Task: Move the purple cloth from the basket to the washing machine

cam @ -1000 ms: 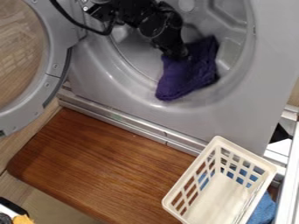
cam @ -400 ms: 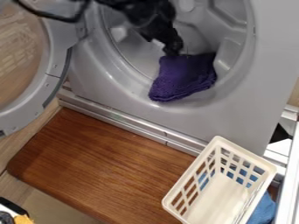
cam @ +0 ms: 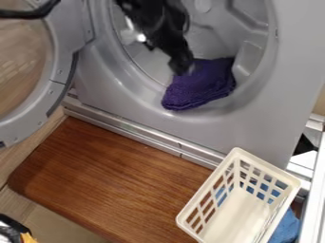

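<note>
And here's the arm (cam: 152,23), in from the top edge and slanting down across the washer's mouth, with the claw (cam: 181,70) right at the cloth's upper left edge! Is it wide, narrow, or gripping the cloth? Can't tell from here, folks. The cloth (cam: 200,85), deep purple and bunched up, sits inside the washer (cam: 295,71) at the bottom of the round opening, its lower left corner out on the lip

Over on the left, the door (cam: 58,78) stands swung open, a dark cable (cam: 28,13) crossing in front of its upper part. Below the washer runs a metal rail (cam: 149,139), and in front of that lies the board (cam: 108,180), brown, with streaky grain and a rounded left corner. Down at lower right it's the basket (cam: 270,167), cream, slatted, set at an angle by the board's right end, its pale floor in plain sight. Blue fabric (cam: 287,228) peeks out beside it and shows through the holes. Bottom left corner: something black and orange (cam: 13,230), cut off by the edge
</note>
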Controlling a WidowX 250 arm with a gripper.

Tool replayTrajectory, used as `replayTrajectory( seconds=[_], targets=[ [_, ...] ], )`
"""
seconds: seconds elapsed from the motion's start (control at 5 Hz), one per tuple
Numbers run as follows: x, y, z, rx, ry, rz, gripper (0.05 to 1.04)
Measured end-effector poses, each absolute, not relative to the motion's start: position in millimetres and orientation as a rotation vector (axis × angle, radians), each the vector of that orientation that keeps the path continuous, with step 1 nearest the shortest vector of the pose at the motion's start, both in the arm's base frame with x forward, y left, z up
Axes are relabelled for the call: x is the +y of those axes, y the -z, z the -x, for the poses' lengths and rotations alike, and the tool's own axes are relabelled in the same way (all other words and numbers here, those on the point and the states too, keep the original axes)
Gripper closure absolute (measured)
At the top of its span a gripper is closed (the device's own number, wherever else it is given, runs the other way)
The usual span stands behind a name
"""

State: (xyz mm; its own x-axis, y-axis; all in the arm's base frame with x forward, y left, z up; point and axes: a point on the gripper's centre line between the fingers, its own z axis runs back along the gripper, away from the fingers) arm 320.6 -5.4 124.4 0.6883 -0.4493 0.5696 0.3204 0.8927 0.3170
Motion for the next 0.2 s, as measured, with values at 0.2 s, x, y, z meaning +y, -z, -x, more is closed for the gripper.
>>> replayTrajectory(
  seconds=[0.2],
  targets=[
    [-27.3,-116.4,-283.8,-0.634,0.503,-0.206,0.083]
  ],
)
